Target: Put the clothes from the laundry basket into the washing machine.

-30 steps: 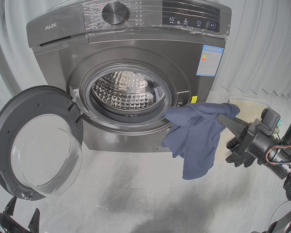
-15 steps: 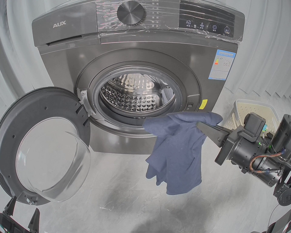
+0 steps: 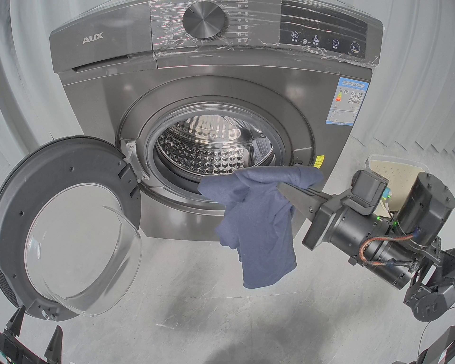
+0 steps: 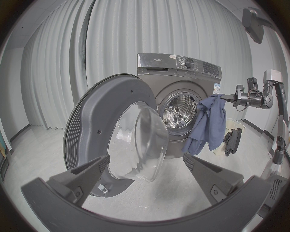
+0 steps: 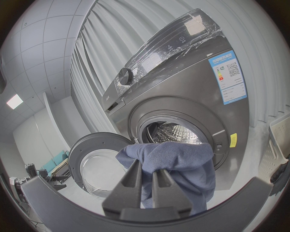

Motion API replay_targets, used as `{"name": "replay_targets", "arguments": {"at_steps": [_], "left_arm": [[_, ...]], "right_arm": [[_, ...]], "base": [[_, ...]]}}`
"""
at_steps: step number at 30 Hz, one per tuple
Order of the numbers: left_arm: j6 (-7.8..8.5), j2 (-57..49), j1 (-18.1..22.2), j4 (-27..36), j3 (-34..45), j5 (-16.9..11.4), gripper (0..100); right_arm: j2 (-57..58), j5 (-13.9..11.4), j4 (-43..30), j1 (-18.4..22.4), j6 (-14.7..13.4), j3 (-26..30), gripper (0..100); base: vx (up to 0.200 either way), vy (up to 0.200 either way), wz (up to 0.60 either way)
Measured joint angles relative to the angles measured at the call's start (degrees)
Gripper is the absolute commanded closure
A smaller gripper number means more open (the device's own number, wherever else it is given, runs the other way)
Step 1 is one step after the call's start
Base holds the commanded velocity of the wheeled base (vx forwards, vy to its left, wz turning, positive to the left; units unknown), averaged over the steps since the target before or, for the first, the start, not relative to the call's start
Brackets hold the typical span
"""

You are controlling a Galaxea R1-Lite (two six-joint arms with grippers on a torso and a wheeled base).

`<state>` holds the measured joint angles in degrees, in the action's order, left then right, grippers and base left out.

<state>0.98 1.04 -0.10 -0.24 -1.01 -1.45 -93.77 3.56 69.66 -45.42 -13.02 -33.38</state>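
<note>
Gripping blue shirt [image 3: 260, 227] in closed right gripper [image 3: 286, 191], just before washing machine [image 3: 189, 80] drum opening; left gripper [image 4: 145, 157] spread wide, near left

One washing machine [image 3: 95, 95], with one round door [image 3: 61, 161], one drum [image 3: 204, 151], one control dial [image 3: 204, 20], one detergent drawer [image 3: 95, 50] and one touch panel [image 3: 324, 28]. Two stickers on its front: one blue label [image 3: 347, 101] and one small yellow sticker [image 3: 318, 161]. One laundry basket [image 3: 393, 175]. Two garments: one blue garment [image 3: 260, 227] and one dark garment [image 4: 232, 142]. Two claws: one left claw [image 4: 145, 157] and one right claw [image 5: 148, 169].
</note>
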Motion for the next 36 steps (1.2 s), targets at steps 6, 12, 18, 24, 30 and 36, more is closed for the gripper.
{"name": "replay_targets", "arguments": {"at_steps": [6, 12, 18, 24, 30, 36], "left_arm": [[-0.18, 0.00, 0.00, -1.50, 0.00, -0.35, 0], [1.95, 1.27, 0.37, -5.96, -2.78, -5.72, 0], [3.47, 10.14, 0.69, -7.44, -6.56, -16.93, 0], [2.68, 22.69, -0.74, -10.84, -11.08, -24.43, 0], [0.99, 38.64, -7.51, -23.19, -13.15, -26.03, 0], [-1.33, 54.81, -17.26, -41.14, -12.21, -22.91, 0]], "right_arm": [[-3.58, 1.00, 0.96, -1.21, 0.24, -3.72, 100], [-6.58, 1.56, 3.25, -1.55, 1.21, -6.06, 100], [-8.79, 1.88, 4.08, -1.71, 1.63, -8.18, 100], [-9.87, 2.05, 4.46, -1.43, 1.80, -9.51, 100], [-10.19, 2.24, 4.62, -1.16, 1.89, -10.36, 100], [-10.30, 2.35, 4.99, -1.02, 1.89, -11.39, 100]], "base": [[0.000, 0.000, 0.00], [0.000, 0.000, 0.00], [0.000, 0.000, 0.00], [0.000, 0.000, 0.00], [0.000, 0.000, 0.00], [0.000, 0.000, 0.00]]}}
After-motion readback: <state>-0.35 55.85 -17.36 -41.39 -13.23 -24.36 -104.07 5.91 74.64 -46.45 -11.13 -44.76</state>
